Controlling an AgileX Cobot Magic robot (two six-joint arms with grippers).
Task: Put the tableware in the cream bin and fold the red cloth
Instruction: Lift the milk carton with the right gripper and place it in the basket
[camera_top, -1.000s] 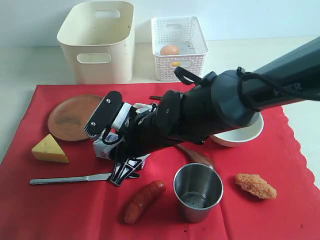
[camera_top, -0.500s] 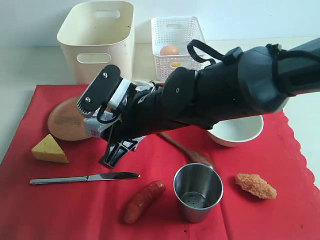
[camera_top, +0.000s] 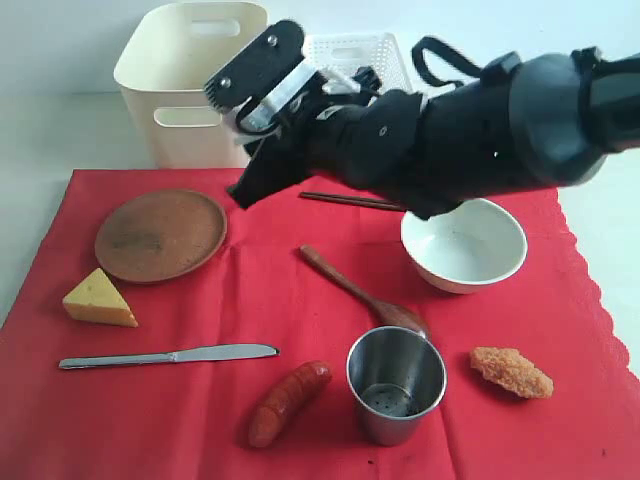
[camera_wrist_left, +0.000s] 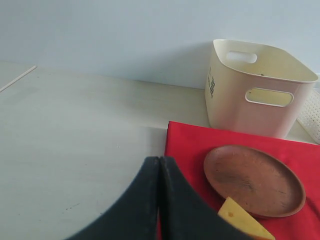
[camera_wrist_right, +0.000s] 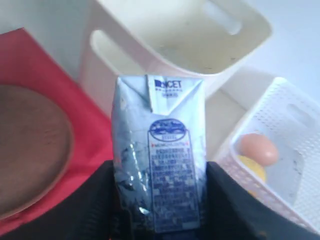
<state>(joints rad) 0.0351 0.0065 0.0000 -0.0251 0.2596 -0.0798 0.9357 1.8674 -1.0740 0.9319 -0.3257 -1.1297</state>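
Tableware on red cloth: brown plate at 9 o'clock, white bowl at 3, steel cup at 5 | cream bin at 11 | right gripper clamped on milk carton | left gripper jaws together

Right pincer raised, gripping; left pincer closed.

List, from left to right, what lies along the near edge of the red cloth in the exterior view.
steel table knife → sausage → steel cup → fried breaded piece. The cheese wedge sits behind the knife's handle end, so it is left out.
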